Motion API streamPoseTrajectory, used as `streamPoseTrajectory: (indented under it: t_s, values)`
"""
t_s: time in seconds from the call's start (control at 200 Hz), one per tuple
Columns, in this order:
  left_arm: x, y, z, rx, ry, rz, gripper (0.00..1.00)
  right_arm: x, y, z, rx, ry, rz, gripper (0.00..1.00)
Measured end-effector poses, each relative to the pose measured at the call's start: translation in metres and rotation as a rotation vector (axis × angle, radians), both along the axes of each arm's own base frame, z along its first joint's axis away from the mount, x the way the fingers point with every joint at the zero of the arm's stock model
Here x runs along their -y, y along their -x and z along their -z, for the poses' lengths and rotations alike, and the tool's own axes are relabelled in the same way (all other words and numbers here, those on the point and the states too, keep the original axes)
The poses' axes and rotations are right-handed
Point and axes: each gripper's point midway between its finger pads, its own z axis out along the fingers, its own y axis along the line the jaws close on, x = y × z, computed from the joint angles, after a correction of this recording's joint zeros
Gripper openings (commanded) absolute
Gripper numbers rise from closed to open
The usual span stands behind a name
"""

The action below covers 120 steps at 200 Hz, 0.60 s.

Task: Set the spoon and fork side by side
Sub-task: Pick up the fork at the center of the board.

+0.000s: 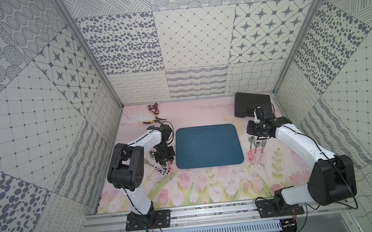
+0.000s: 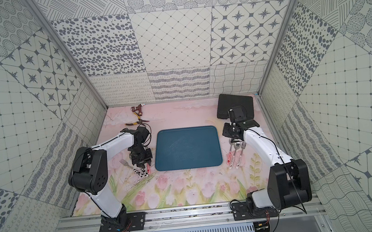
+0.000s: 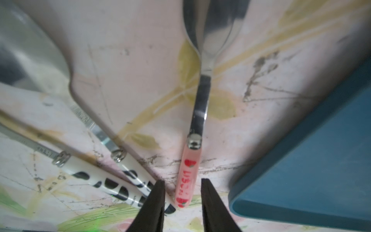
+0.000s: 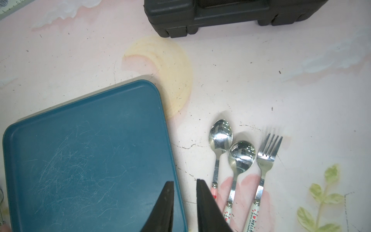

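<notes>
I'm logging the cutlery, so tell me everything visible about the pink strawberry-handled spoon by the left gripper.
The pink strawberry-handled spoon has a shiny metal bowl and neck and a translucent pink plastic handle printed with red strawberries and lettering. It lies flat on the floral mat beside the blue tray's edge, its handle end between the left gripper's fingers, apparently unpinched.

Pink-handled spoon [image 3: 197, 112] and cow-patterned fork [image 2: 132, 167] lie flat left of the tray, near each other.
</notes>
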Motion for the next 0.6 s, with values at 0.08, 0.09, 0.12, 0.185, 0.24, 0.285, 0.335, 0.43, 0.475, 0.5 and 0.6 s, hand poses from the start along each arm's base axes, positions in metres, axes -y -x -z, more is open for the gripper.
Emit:
streamPoseTrajectory:
  t_s: [0.08,0.09,0.12,0.185,0.24,0.285,0.335,0.43,0.475,0.5,0.6]
  values:
    - [0.000,-0.003,0.004,0.008,0.003,0.001,0.33,0.000,0.000,0.000,0.000,0.000,0.000,0.23]
    - [0.000,-0.003,0.005,0.009,0.003,0.002,0.32,0.000,0.000,0.000,0.000,0.000,0.000,0.23]
    - [0.000,-0.004,0.006,0.012,0.004,0.004,0.31,0.000,0.000,0.000,0.000,0.000,0.000,0.23]
    - [-0.001,-0.005,0.008,0.014,0.003,0.010,0.28,0.000,0.000,0.000,0.000,0.000,0.000,0.23]
    - [-0.002,-0.005,0.008,0.015,0.001,0.012,0.24,0.000,0.000,0.000,-0.001,0.000,0.001,0.22]
    - [-0.002,-0.004,0.009,0.014,0.001,0.014,0.22,0.000,0.000,0.000,-0.001,0.000,0.000,0.23]
    - [-0.003,-0.003,0.010,0.013,0.001,0.015,0.19,0.000,0.000,0.000,-0.001,0.001,0.001,0.22]
    - [-0.003,-0.002,0.011,0.013,0.002,0.015,0.16,0.000,0.000,0.001,-0.001,0.001,0.000,0.22]
    - [-0.003,-0.002,0.011,0.015,0.003,0.015,0.13,0.000,0.001,0.001,-0.002,0.001,-0.001,0.22]
    - [-0.003,-0.002,0.011,0.016,0.003,0.015,0.12,-0.001,0.001,0.001,-0.003,0.001,-0.002,0.22]
    - [-0.003,-0.003,0.010,0.026,0.004,0.015,0.07,-0.001,0.001,0.002,-0.004,0.002,-0.003,0.22]
